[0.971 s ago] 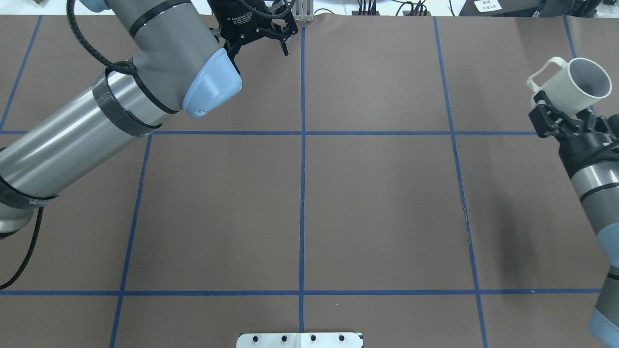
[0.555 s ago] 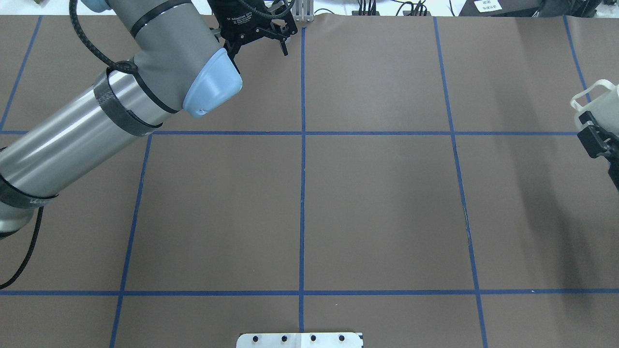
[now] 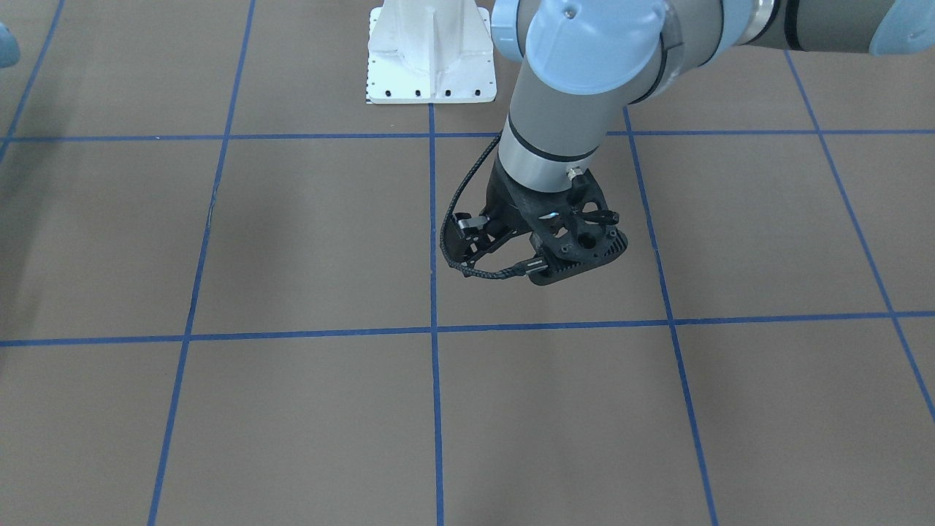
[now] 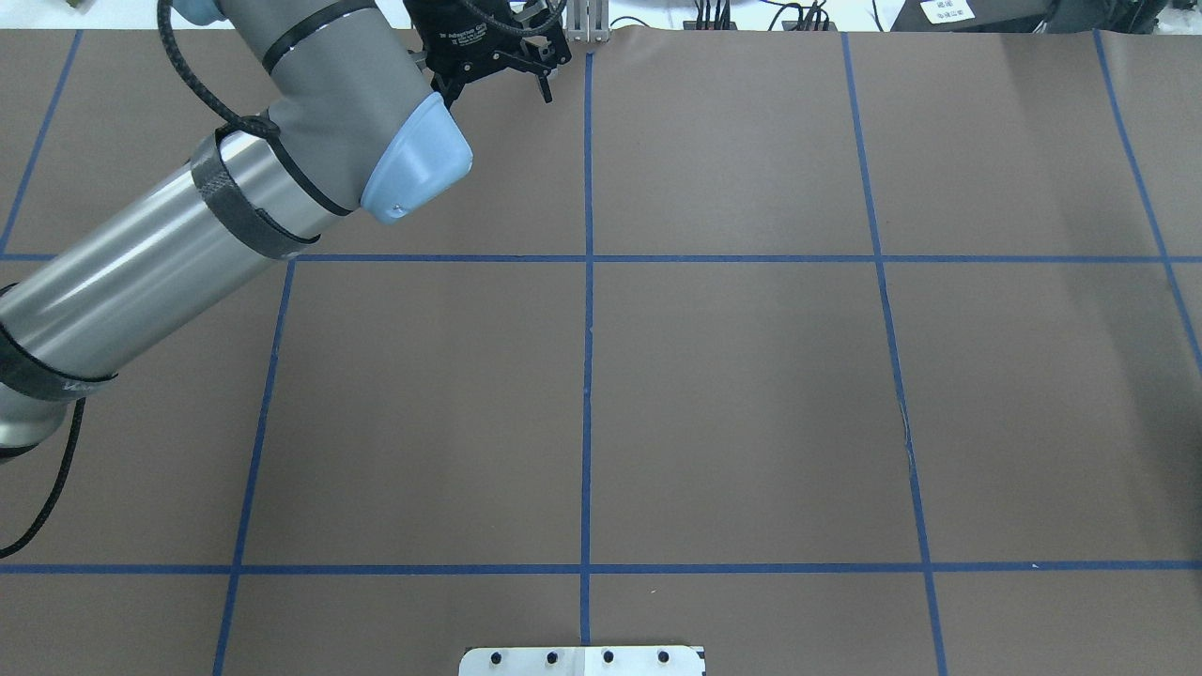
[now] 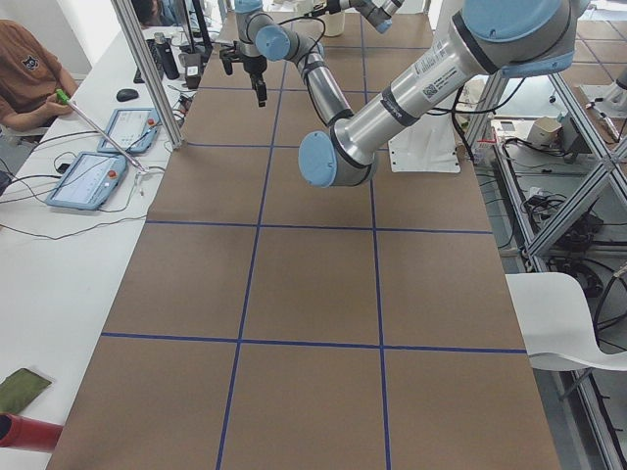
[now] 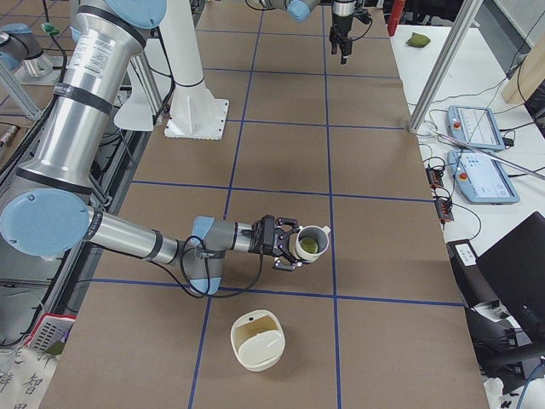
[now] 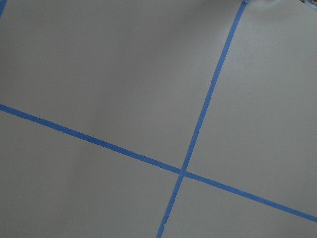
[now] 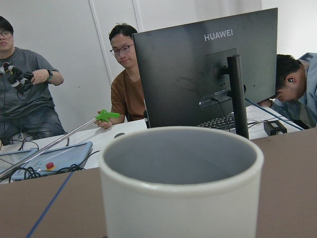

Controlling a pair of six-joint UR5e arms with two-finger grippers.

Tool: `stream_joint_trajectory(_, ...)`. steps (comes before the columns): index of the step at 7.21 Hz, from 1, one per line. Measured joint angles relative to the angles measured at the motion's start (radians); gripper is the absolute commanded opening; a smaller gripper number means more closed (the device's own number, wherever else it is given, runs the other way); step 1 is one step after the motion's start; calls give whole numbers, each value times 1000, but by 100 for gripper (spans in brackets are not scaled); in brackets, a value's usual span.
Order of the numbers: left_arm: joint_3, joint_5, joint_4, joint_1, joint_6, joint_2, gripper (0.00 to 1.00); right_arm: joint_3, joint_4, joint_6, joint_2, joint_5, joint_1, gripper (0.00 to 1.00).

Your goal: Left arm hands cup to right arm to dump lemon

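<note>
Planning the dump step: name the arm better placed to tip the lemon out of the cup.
Right. The cup, lemon inside, is at the right gripper, upright near the white container. The left gripper hangs open and empty at the table's far edge.

1. Brown table (image 7: pixel 89 59) fills the view, seen at a slant.
2. One blue tape line (image 7: pixel 89 138) runs from the left edge down to the lower right edge.
3. A second line (image 7: pixel 213 89) runs from the top right, down and leftward, to the bottom edge.
4. They meet at a crossing (image 7: pixel 182 171) right of centre, in the lower half.
5. Of the four patches they cut, the upper-left one is largest and the bottom one smallest.
6. A pale sliver (image 7: pixel 270 2) shows at the top edge, too little to identify.
</note>
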Motion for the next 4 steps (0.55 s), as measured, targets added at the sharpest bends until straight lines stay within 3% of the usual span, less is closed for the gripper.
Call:
stream_joint_trajectory(2,10,4,-11,-2,9,0,100,-72,95,130,-32,18,16,5)
stream_joint_trajectory(4,10,9,-10,1,9,0,100,-83,172,243,-85,28,17,5)
